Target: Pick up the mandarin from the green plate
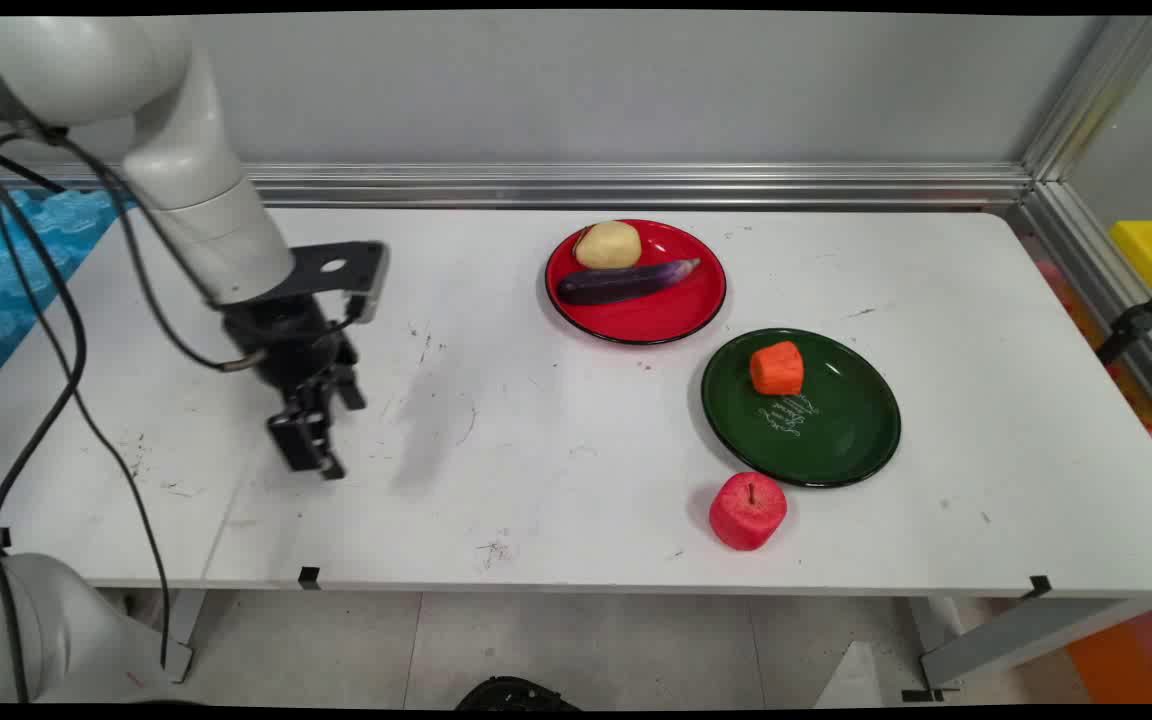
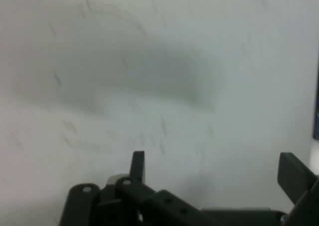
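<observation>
My gripper (image 1: 314, 447) hangs low over the bare left part of the white table (image 1: 556, 470), pointing down, holding nothing; in hand view the two fingers (image 2: 138, 167) stand spread apart w/ only scuffed tabletop between them. Nearest things are well off to my right: red plate (image 1: 671, 315) near the back w/ a potato (image 1: 607, 245) & a purple eggplant (image 1: 626, 282) lying touching on it; green plate (image 1: 836, 430) just beside it, toward the front, w/ an orange carrot chunk (image 1: 777, 368) on its left part; red apple (image 1: 747, 510) on the table just beside the green plate's near rim.
</observation>
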